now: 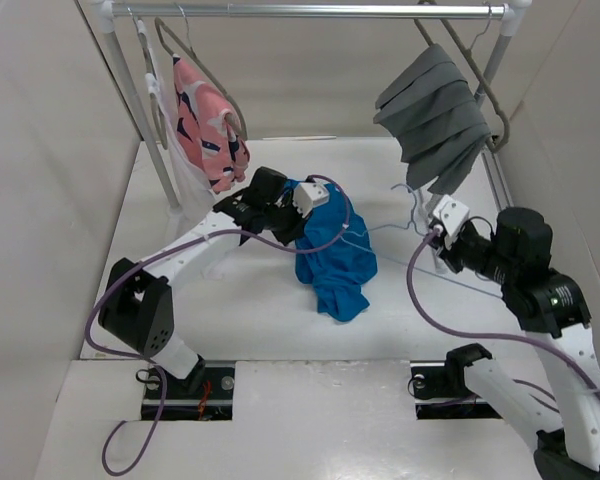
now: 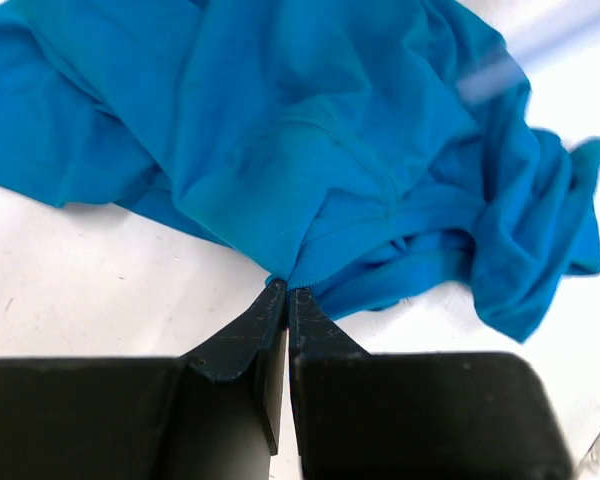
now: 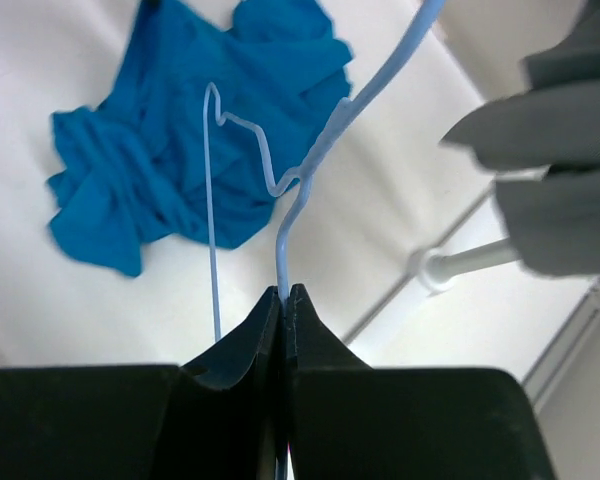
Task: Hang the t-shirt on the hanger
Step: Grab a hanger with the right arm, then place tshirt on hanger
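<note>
T-shirt [image 1: 335,265] sits in a crumpled blue heap on the white table [image 1: 240,310], about midway between the two arms. The left gripper [image 2: 286,290] is pinched tight on a fold at the shirt's edge. From above, its fingertips are lost behind the wrist and the cloth. The right gripper [image 3: 288,292] is clamped fast on the hanger [image 3: 280,255], held just right of the shirt. The thin wire fades against the table, and its upper end is cut off in the right wrist view. Whether the hanger's far tip touches the shirt I cannot tell. A grey garment [image 3: 560,170] shows only as a blur.
</note>
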{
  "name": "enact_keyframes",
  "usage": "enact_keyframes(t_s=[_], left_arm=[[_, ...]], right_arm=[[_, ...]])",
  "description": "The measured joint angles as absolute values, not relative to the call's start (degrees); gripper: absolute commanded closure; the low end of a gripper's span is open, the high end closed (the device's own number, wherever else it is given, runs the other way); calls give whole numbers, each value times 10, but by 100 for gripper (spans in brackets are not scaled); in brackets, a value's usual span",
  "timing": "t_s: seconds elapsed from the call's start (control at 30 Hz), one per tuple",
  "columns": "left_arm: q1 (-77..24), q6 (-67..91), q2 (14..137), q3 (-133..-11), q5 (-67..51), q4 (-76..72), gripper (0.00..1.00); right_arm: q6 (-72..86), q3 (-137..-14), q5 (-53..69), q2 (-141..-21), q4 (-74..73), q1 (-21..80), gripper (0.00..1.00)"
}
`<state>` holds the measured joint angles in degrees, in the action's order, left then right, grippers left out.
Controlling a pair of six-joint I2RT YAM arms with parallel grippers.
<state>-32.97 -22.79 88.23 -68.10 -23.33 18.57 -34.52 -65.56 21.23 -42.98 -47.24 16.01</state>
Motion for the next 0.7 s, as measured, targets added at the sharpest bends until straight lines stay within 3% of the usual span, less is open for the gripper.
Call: enact_keyframes(t_s=[0.27,0.7], left_arm=[[-330,-196,905,-718,-220,197,100],[-331,-178,908,-737,-220,224,100]], right_arm=[[-279,-540,229,-340,-448,197,100],[-227,-498,130,-471,-228,348,100]])
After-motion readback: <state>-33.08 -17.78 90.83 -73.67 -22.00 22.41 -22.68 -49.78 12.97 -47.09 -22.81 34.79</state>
